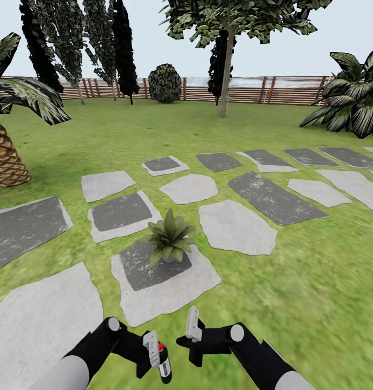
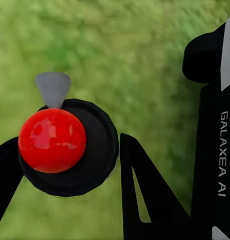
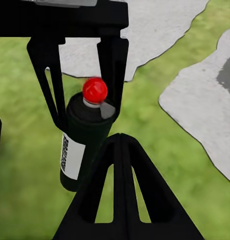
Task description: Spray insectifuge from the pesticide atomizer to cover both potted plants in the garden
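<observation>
The left gripper's (image 1: 154,355) fingers (image 3: 108,65) are clenched around the pesticide atomizer (image 1: 163,362), a dark bottle with a white stripe and red spot, held low over the lawn (image 1: 294,303). The right gripper (image 1: 190,336) sits just beside it; its fingers (image 1: 193,324) appear closed together, grasping nothing. Ahead of both, one potted plant (image 1: 168,238) stands on a grey stepping slab (image 1: 164,287). A wooden fence (image 1: 251,89) and trees lie well beyond.

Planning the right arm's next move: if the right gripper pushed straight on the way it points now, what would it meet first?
Probably the pesticide atomizer, held in the left gripper: the right wrist view looks straight at it. The right gripper seems close, though depth is unclear.
</observation>
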Robot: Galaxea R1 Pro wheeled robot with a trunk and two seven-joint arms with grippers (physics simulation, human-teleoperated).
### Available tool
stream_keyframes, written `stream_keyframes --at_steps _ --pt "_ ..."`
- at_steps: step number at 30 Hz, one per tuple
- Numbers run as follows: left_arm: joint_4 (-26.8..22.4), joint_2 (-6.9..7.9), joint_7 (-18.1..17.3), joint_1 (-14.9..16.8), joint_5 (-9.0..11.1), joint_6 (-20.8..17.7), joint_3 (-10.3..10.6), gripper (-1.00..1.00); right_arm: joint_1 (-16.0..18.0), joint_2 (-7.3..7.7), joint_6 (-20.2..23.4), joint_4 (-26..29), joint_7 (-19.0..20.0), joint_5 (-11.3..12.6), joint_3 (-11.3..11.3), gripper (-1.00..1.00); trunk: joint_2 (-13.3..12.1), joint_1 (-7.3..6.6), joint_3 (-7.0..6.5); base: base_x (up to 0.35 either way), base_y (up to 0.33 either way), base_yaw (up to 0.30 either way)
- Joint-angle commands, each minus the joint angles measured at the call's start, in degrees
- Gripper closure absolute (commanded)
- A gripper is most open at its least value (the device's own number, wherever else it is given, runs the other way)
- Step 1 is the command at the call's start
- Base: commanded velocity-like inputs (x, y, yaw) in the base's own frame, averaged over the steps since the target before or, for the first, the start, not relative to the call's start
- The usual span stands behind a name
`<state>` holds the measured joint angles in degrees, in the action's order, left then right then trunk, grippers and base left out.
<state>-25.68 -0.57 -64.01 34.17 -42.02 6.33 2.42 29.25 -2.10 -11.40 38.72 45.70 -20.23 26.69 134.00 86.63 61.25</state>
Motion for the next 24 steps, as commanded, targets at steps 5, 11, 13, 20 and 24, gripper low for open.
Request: stream_keyframes --at_steps 5,11,13,20,24 --pt "-0.07 -1.10 -0.07 0.02 -0.44 0.70 -0.08 1.00 0.02 -0.01 -0.38 0.04 0.04 -0.60 -0.05 1.00 0.02 -0.01 0.05 0.000 0.000 0.000" --pt "-0.07 -1.44 -0.07 0.02 -0.43 0.74 -0.05 1.00 0.02 -0.01 -0.38 0.04 0.02 -0.60 -0.05 1.00 0.02 -0.01 0.05 0.000 0.000 0.000" --pt "-0.07 -1.49 -0.07 0.02 -0.43 0.77 -0.08 1.00 0.02 -0.01 -0.38 0.04 0.01 -0.60 -0.05 1.00 0.02 -0.01 0.05 0.000 0.000 0.000" --pt "-0.07 -2.09 -0.07 0.02 -0.43 0.79 -0.13 1.00 0.02 -0.01 -0.38 0.04 0.01 -0.60 -0.05 1.00 0.02 -0.01 0.05 0.000 0.000 0.000" --pt "-0.07 -2.60 -0.07 0.02 -0.43 0.83 -0.13 1.00 0.02 -0.01 -0.38 0.04 0.01 -0.60 -0.05 1.00 0.02 -0.01 0.05 0.000 0.000 0.000"
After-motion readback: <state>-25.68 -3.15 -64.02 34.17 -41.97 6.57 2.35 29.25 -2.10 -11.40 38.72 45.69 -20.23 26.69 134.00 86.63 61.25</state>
